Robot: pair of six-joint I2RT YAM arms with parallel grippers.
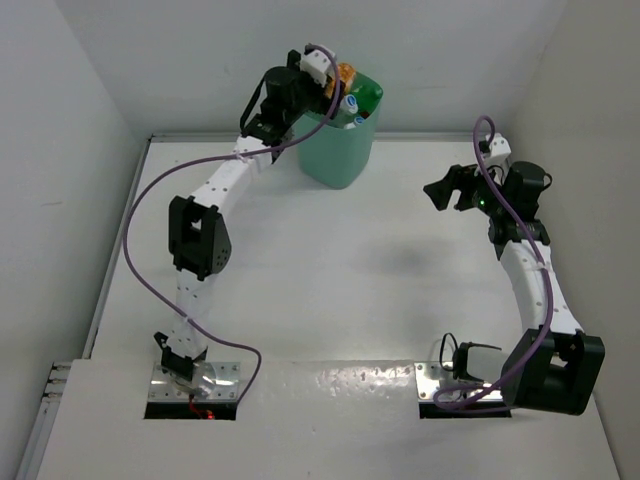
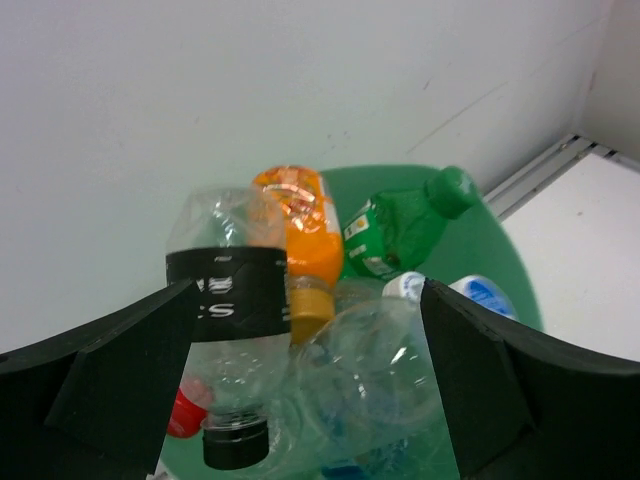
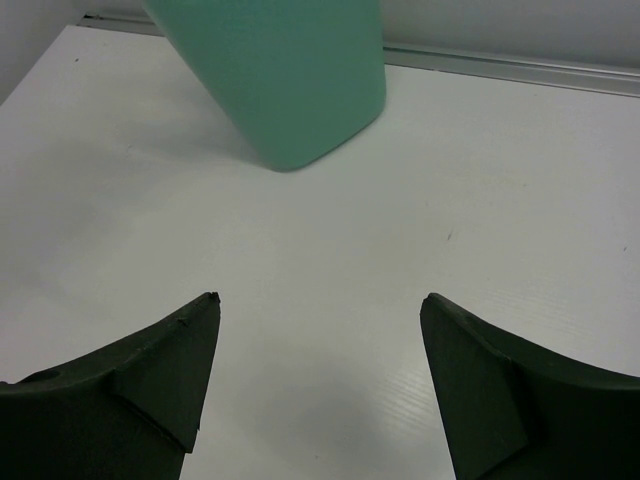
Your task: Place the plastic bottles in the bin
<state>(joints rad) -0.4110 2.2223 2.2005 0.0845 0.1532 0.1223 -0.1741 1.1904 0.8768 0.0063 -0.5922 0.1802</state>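
Observation:
The mint-green bin (image 1: 340, 150) stands at the back of the table, full of plastic bottles. In the left wrist view I look down into the bin (image 2: 495, 250): an orange bottle (image 2: 305, 235), a green bottle (image 2: 400, 225), a clear bottle with a black label and black cap (image 2: 225, 290), another clear bottle (image 2: 375, 370), a red cap (image 2: 185, 410) and a white cap (image 2: 405, 287). My left gripper (image 2: 308, 290) hovers over the bin's rim (image 1: 335, 90), open and holding nothing. My right gripper (image 1: 445, 190) is open and empty above the bare table (image 3: 321, 298), right of the bin (image 3: 290, 70).
White walls close in the table at the back and on both sides. A metal rail (image 3: 520, 68) runs along the back edge behind the bin. A purple cable (image 1: 135, 215) loops off the left arm.

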